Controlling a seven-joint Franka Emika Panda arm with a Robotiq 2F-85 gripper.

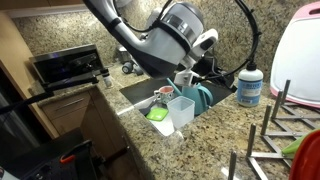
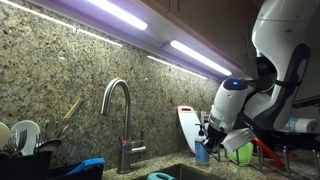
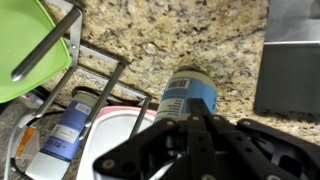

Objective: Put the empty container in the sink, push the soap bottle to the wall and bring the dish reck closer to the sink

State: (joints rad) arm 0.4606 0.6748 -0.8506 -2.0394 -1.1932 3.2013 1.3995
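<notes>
There is one empty container [image 1: 181, 110], one teal jug [image 1: 201, 97], and one sink [image 1: 137, 94] with one faucet [image 2: 118, 105]. The counter [image 1: 195, 145] carries one soap bottle [image 1: 250, 87] and one dish reck [image 1: 272, 128].

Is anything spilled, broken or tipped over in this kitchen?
Nothing stands out. The tall translucent white plastic tub stands upright in the steel sink. The small white and blue soap bottle with the black pump stands upright on the speckled granite counter. No spill shows.
</notes>
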